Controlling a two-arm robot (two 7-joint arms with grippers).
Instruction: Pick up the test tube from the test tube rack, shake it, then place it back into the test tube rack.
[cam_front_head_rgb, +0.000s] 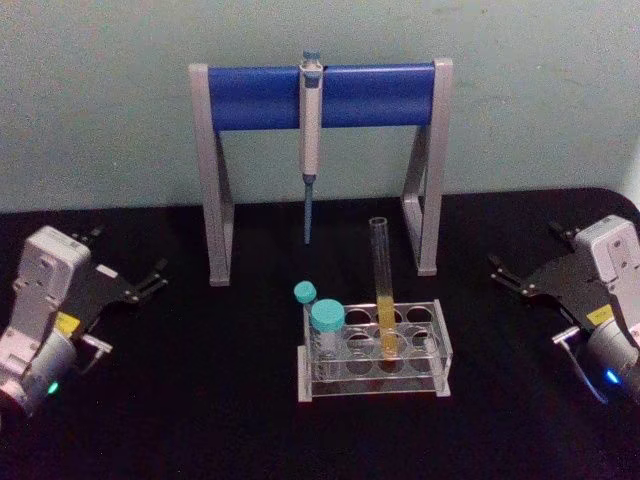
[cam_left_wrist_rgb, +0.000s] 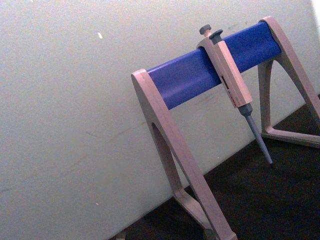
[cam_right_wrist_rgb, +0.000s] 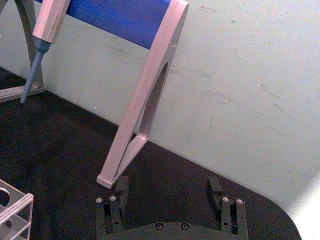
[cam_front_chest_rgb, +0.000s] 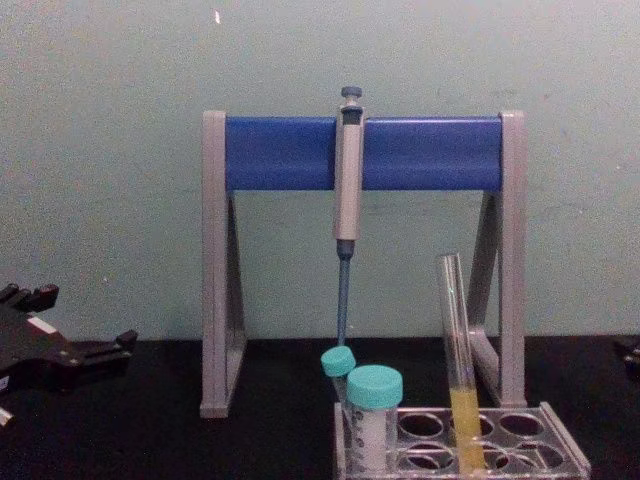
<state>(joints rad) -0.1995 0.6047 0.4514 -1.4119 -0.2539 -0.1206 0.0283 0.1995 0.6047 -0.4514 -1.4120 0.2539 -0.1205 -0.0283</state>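
Note:
The test tube (cam_front_head_rgb: 381, 280) stands upright in a middle hole of the clear test tube rack (cam_front_head_rgb: 430, 350) at the table's centre, with yellow liquid in its lower part. From the chest view the test tube (cam_front_chest_rgb: 455, 340) leans slightly in the rack (cam_front_chest_rgb: 540, 440). My left gripper (cam_front_head_rgb: 128, 253) rests open at the far left, well away from the rack; it also appears low at the left in the chest view (cam_front_chest_rgb: 80, 317). Far to the right, my right gripper (cam_front_head_rgb: 525, 248) is open with nothing between its fingers (cam_right_wrist_rgb: 215, 189). A corner of the rack (cam_right_wrist_rgb: 12, 205) appears in the right wrist view.
Two teal-capped tubes (cam_front_head_rgb: 326, 320) stand at the rack's left end. Behind the rack rises a grey-and-blue pipette stand (cam_front_head_rgb: 250, 97) with a pipette (cam_front_head_rgb: 310, 130) hanging from its bar. Black table surface lies open on both sides of the rack.

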